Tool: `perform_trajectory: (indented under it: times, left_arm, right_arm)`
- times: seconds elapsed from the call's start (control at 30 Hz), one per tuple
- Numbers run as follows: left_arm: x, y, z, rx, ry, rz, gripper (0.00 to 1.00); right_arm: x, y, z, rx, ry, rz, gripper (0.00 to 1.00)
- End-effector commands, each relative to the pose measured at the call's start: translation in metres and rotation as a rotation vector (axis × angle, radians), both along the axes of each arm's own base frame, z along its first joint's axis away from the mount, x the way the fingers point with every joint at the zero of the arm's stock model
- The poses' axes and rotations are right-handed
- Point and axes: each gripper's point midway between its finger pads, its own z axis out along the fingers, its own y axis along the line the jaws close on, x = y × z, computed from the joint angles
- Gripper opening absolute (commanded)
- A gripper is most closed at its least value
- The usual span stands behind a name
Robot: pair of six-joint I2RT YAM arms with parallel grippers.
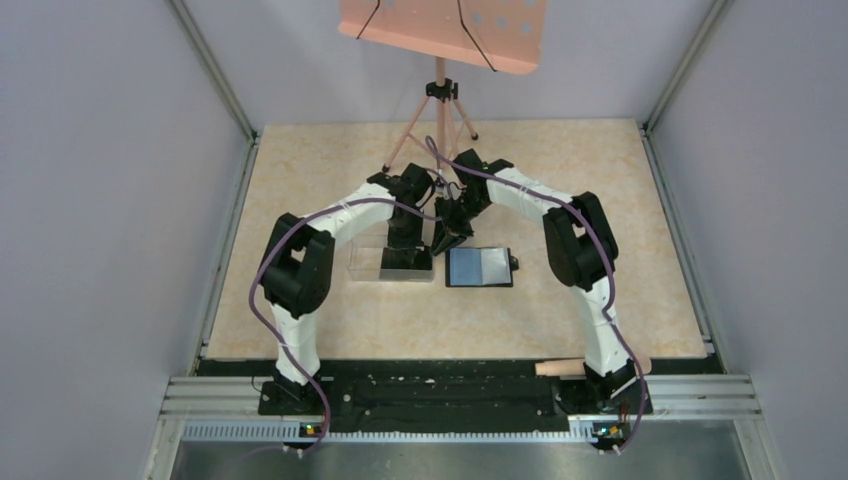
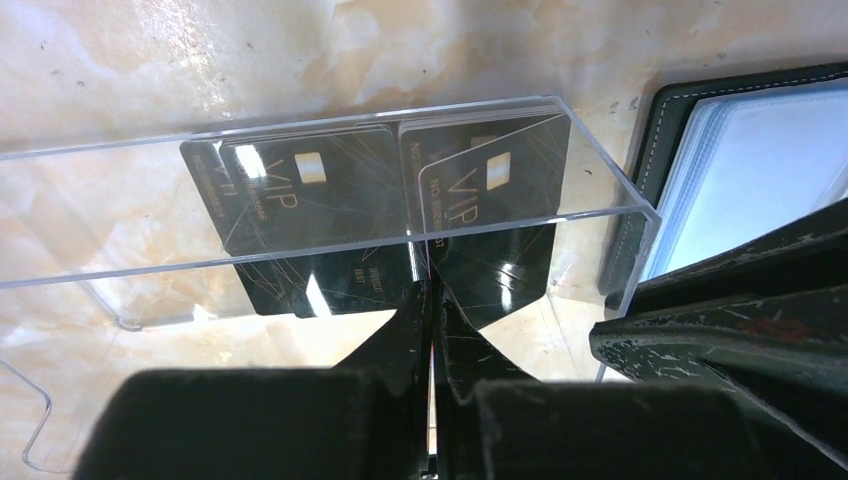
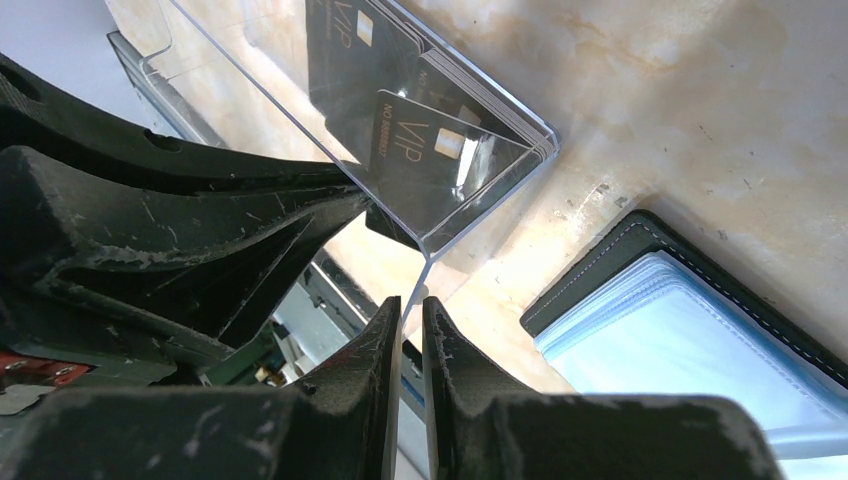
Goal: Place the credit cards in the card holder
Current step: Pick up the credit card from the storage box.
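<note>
The clear plastic box (image 1: 368, 262) lies left of the open card holder (image 1: 480, 267), whose bluish-grey pockets face up. Black credit cards (image 2: 290, 200) marked VIP lie inside the box. My left gripper (image 2: 430, 295) reaches into the box and is shut beside the near edge of one tilted card (image 2: 495, 270), also seen in the right wrist view (image 3: 425, 150). My right gripper (image 3: 411, 305) is shut on the box's thin right end wall (image 3: 480, 190), next to the card holder (image 3: 680, 340). From above, both grippers (image 1: 408, 250) (image 1: 445, 240) stand close together.
A tripod stand (image 1: 440, 110) with an orange tray (image 1: 440, 30) stands at the back centre. A wooden stick (image 1: 565, 367) lies by the right arm's base. Grey walls close in the table on both sides. The right arm's fingers (image 2: 720, 330) crowd the box's right end.
</note>
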Motion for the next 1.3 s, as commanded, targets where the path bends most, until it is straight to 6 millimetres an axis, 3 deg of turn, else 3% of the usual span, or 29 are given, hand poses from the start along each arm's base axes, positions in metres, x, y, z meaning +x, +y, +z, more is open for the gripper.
perform_trajectory:
  times: [0.0, 0.27, 0.4, 0.5, 0.73, 0.97, 1.03, 1.27]
  left_arm:
    - [0.019, -0.033, 0.042, -0.156, -0.126, -0.024, 0.03]
    - [0.018, -0.039, 0.045, -0.201, -0.132, -0.019, 0.05]
    - [0.016, -0.039, 0.037, -0.192, -0.107, -0.02, 0.18]
    - [0.012, -0.039, 0.028, -0.192, -0.081, -0.017, 0.21]
    - [0.01, -0.034, 0.018, -0.164, -0.069, 0.0, 0.11]
    - [0.006, -0.027, 0.008, -0.125, -0.043, 0.013, 0.12]
    - [0.005, -0.028, 0.006, -0.132, -0.04, 0.015, 0.01]
    - [0.015, -0.024, 0.034, -0.143, -0.146, 0.028, 0.0]
  right_arm:
    - [-0.006, 0.013, 0.002, 0.054, 0.007, 0.033, 0.11]
    - [-0.007, 0.013, 0.001, 0.052, 0.007, 0.034, 0.11]
    - [-0.007, 0.013, 0.001, 0.051, 0.007, 0.033, 0.11]
    - [-0.007, 0.012, 0.0, 0.05, 0.009, 0.034, 0.11]
    - [-0.006, 0.012, 0.001, 0.05, 0.005, 0.034, 0.11]
    - [-0.005, 0.013, 0.003, 0.052, -0.003, 0.035, 0.12]
    - [-0.005, 0.012, 0.004, 0.054, -0.008, 0.037, 0.12]
    - [0.002, 0.011, 0.017, 0.05, -0.073, 0.032, 0.14]
